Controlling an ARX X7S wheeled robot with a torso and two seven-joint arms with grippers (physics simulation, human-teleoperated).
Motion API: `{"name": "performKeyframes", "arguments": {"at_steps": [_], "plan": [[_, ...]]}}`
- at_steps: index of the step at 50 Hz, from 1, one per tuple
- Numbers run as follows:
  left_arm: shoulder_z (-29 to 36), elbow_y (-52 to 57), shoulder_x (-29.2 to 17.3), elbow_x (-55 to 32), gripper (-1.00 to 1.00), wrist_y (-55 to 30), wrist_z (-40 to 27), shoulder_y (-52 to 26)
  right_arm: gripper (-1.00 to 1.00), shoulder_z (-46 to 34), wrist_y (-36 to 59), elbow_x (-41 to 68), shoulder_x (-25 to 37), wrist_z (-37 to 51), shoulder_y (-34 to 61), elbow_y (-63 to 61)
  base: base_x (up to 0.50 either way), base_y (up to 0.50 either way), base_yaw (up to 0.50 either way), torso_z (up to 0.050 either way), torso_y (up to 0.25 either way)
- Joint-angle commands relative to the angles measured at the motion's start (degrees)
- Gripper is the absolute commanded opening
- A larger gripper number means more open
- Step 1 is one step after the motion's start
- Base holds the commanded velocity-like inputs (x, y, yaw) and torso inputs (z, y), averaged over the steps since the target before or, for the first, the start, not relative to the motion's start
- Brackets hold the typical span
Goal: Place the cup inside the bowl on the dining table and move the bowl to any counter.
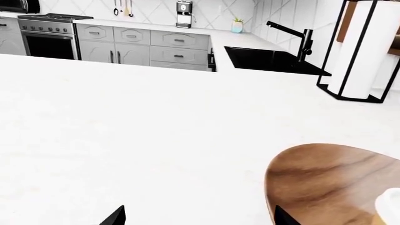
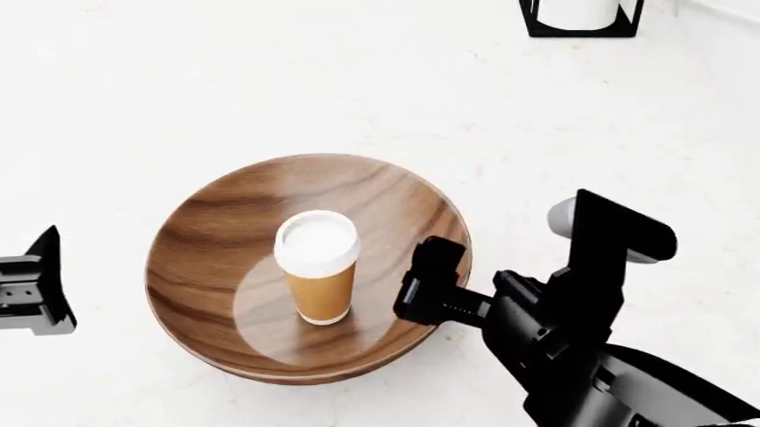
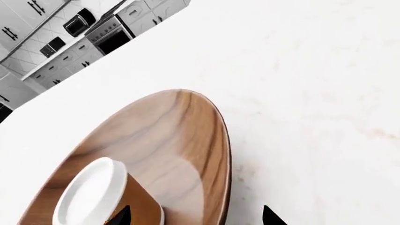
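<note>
The wooden bowl [image 2: 214,258] rests on the off-white marbled counter [image 2: 356,80]. The tan paper cup [image 2: 317,267] with a white lid stands upright inside it. My right gripper [image 2: 428,280] is open at the bowl's right rim. In the right wrist view its fingertips straddle the rim of the bowl [image 3: 168,136], with the cup [image 3: 93,197] close by one finger. My left gripper [image 2: 30,285] is open and empty, a little apart from the bowl's left side. The left wrist view shows the bowl [image 1: 331,178] and the cup lid [image 1: 390,206] beside one fingertip.
A black-framed paper towel holder [image 2: 582,16] stands at the far right of the counter and also shows in the left wrist view [image 1: 362,51]. Beyond it are a black sink [image 1: 272,60], a faucet [image 1: 297,37], grey cabinets and a stove [image 1: 50,37].
</note>
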Motion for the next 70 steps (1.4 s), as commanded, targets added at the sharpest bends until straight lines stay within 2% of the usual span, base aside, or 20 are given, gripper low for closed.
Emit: {"name": "performKeyframes", "arguments": {"at_steps": [1,11,26,29,32,37,58,59,70], "plan": [[-0.55,-0.98,-0.88,-0.17,1.00,1.00,0.68,0.04,1.00,-1.47,1.35,-0.55,0.38,0.21,1.33,3.44,0.00,0.00,0.00,0.000,0.000],[-0.41,-2.15,-1.53,-0.27,1.00,2.06,1.44,0.36,1.00,-2.58,11.52,3.50,2.58,5.43,8.22,6.93,0.00,0.00,0.00,0.000,0.000],[0.44,-2.13,-0.76,-0.28,1.00,2.24,0.36,0.24,1.00,-4.84,7.60,1.59,0.57,-0.18,12.19,16.43,0.00,0.00,0.00,0.000,0.000],[0.38,-2.17,-0.71,-0.38,1.00,2.36,0.35,0.46,1.00,-5.31,7.30,1.34,0.54,-0.42,11.15,16.54,0.00,0.00,0.00,0.000,0.000],[-1.31,-3.29,-2.53,-1.03,1.00,3.00,2.21,0.85,1.00,-5.69,6.41,1.00,0.49,-1.09,9.36,16.44,0.00,0.00,0.00,0.000,0.000],[-0.30,-2.42,-1.27,-0.73,1.00,2.68,0.69,0.88,1.00,-6.42,6.04,0.76,0.17,-1.61,8.60,17.12,0.00,0.00,0.00,0.000,0.000],[0.17,-3.07,-0.86,-0.86,1.00,3.62,0.12,1.16,1.00,-6.96,3.29,0.82,-0.72,-3.61,9.06,19.01,0.00,0.00,0.00,0.000,0.000],[0.72,-3.08,-0.95,-0.46,1.00,4.05,0.08,1.57,-1.00,-5.99,1.43,0.31,-1.10,-2.79,8.92,19.15,0.00,0.00,0.00,0.000,0.000],[0.75,-3.38,-0.81,-0.65,1.00,4.50,-0.08,1.95,-1.00,-4.20,1.18,2.21,-1.77,-2.20,9.12,20.72,0.00,0.00,0.00,0.000,0.000]]}}
